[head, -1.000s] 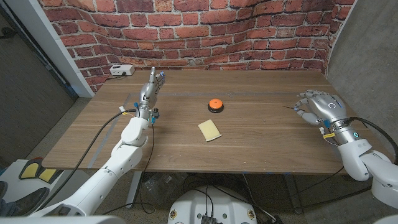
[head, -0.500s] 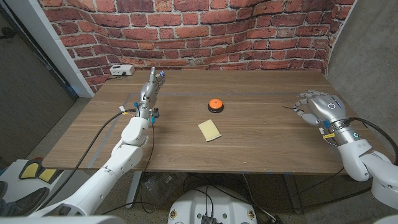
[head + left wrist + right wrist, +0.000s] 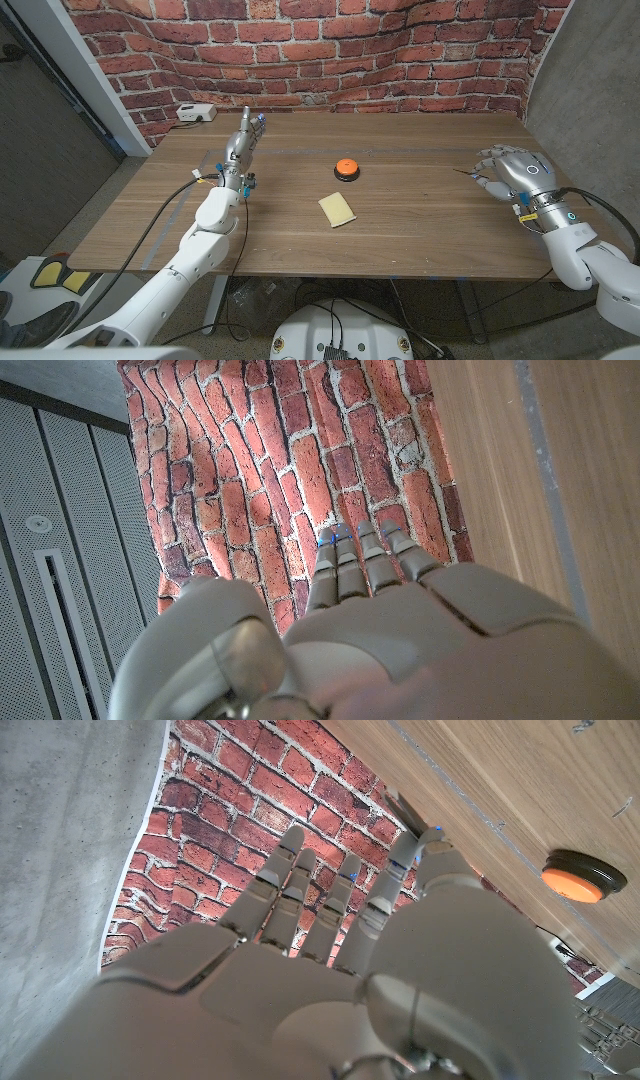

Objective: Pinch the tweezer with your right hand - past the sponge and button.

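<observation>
A thin dark tweezer [image 3: 465, 172] is held above the wooden table [image 3: 400, 230] at the far right, in the fingertips of my right hand [image 3: 512, 172]. That hand is partly closed and pinches it between thumb and index finger. An orange button [image 3: 345, 167] on a black base sits mid-table and also appears as the button [image 3: 575, 880] in the right wrist view. A yellow sponge [image 3: 338, 208] lies just in front of it. My left hand [image 3: 243, 143] stands at the back left, fingers stretched toward the wall.
A white box [image 3: 195, 113] with a cable sits at the back left corner by the brick wall [image 3: 330, 60]. Cables run along my left arm. The table's right edge lies close behind my right hand.
</observation>
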